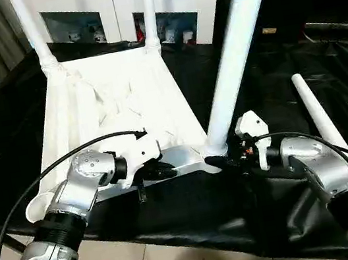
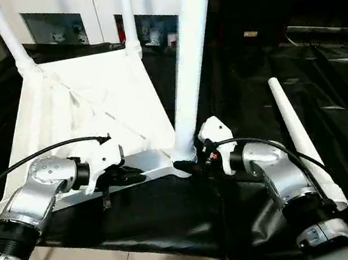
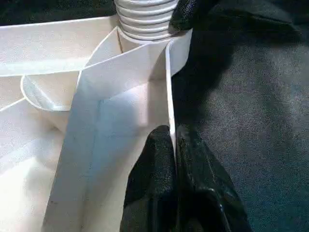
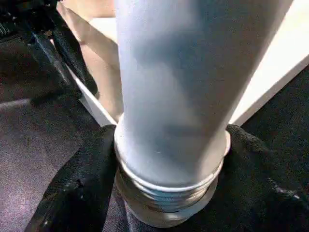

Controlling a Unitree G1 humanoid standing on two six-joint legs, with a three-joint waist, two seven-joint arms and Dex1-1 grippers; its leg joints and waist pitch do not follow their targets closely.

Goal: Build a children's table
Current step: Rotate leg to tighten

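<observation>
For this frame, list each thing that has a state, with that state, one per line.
tabletop: upside down, ribbed underside up
three legs: upright in corner sockets
fourth leg: loose, lying on the black cloth
left end effector: shut on the tabletop's rim
right end effector: fingers either side of the near leg's threaded base

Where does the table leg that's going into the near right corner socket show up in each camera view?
Left eye view: the leg slants from top right down to centre.
Right eye view: it rises from the centre to the top.
Left wrist view: its threaded base sits at the top edge.
Right wrist view: it fills the middle.
Shared landmark: the tabletop corner socket.
</observation>
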